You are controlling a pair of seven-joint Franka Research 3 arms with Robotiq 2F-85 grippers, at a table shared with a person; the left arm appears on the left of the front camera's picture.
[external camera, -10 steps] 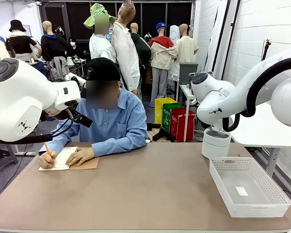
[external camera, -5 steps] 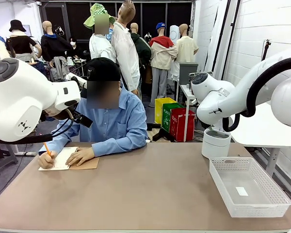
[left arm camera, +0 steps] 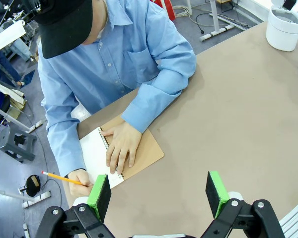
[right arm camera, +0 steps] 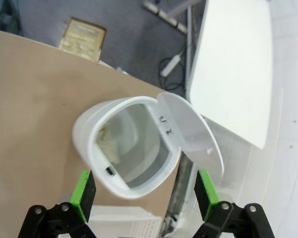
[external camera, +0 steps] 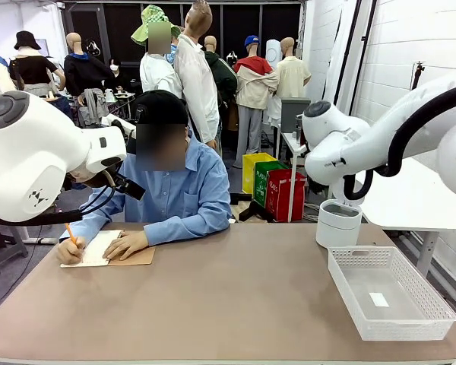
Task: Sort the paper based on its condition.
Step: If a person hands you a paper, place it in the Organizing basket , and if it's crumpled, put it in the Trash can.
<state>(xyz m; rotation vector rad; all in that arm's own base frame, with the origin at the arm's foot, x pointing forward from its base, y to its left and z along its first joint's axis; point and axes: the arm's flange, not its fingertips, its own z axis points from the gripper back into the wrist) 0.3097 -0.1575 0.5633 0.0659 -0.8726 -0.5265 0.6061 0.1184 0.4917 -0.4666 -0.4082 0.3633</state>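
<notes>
From the front, the paper (external camera: 91,249) lay on a brown notebook (external camera: 140,257) at the far left of the surface (external camera: 235,304), under a person's hand (external camera: 125,245). At the left wrist, the left pincer (left arm camera: 158,196) stood apart above the surface, holding nothing. At the right wrist, the right pincer (right arm camera: 144,191) was likewise apart, over a white bin (right arm camera: 84,134) with its lid open.
</notes>
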